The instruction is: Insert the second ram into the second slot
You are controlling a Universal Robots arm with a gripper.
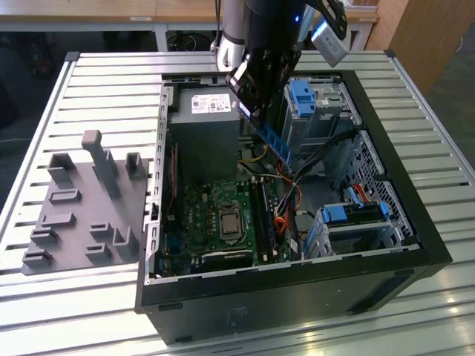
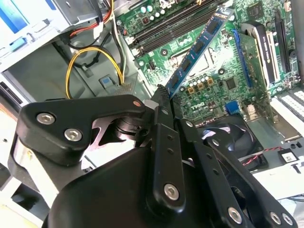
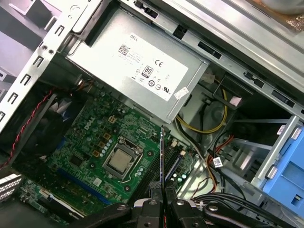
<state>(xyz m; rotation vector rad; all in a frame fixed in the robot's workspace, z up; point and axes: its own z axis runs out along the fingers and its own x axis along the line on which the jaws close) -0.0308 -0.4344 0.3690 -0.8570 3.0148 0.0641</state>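
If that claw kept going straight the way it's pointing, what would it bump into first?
Probably the memory slots: the gripper is shut on the blue ram, whose far end leads toward them. Depth is unclear, so that is a guess.

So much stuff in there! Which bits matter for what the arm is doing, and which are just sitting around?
In the job:
gripper
second ram, clamped in it
memory slots

Just there:
power supply
blue drive clips
grey moulded tray
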